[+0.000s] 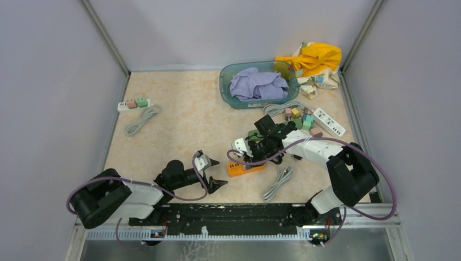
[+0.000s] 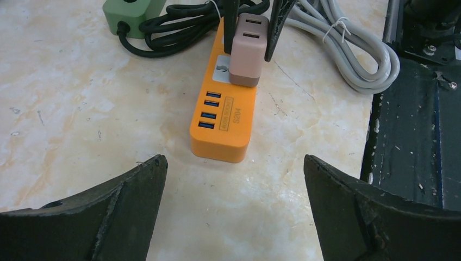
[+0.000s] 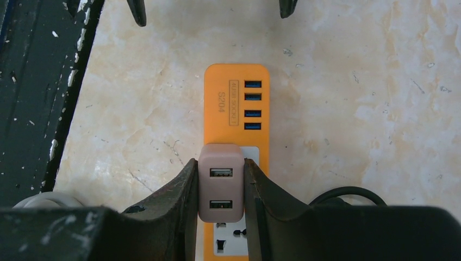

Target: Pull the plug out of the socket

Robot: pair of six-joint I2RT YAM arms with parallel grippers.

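Looking down from the overhead camera, the right gripper (image 1: 254, 151) sits low over one end of a flat orange plastic power strip (image 1: 245, 169) lying on the pale marbled tabletop (image 1: 179, 125). The left gripper (image 1: 215, 174) rests just beside the strip's other end, its black fingers spread wide with nothing between them. From the left wrist, the strip runs lengthwise ahead of the parted fingers, four blue USB ports facing up. A dusty-pink boxy plug adapter (image 2: 247, 51) stands upright at the far end, its base against the white socket face, with a dark finger of the right arm on each side. A green block adapter (image 2: 133, 11) with a black cord (image 2: 174, 32) lies beyond, and a coiled grey cable (image 2: 359, 60) lies to the right. From the right wrist, both jaws press the pink plug's flanks, clamping it.
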